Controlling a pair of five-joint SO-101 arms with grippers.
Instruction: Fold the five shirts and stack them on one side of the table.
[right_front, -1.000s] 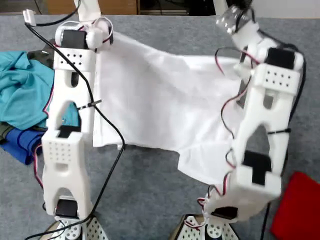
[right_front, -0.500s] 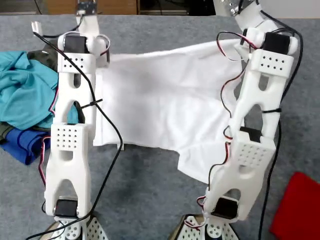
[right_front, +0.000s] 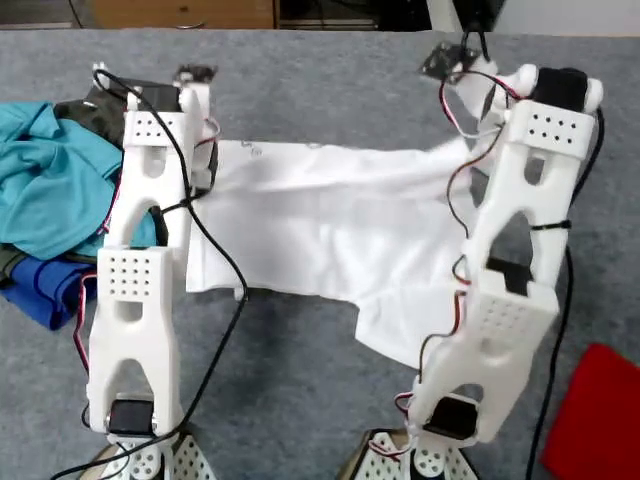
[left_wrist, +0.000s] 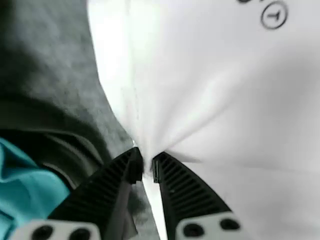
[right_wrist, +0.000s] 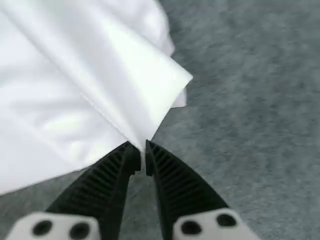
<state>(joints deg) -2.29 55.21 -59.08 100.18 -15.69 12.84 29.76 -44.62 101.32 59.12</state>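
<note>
High view is showing the white shirt (right_front: 330, 220) across the worktop (right_front: 300, 400), long axis left to right. I am pinching its far edge, left pincer (left_wrist: 145, 167) clamped at one end, right pincer (right_wrist: 141, 152) at the other, body lying nearward.

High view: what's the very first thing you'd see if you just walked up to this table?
The big white shirt spread across the middle of the grey table, with the left gripper and the right gripper each shut on its far edge. Next come the bright teal shirt heaped at the table's left edge and the red cloth at the near right corner.
</note>
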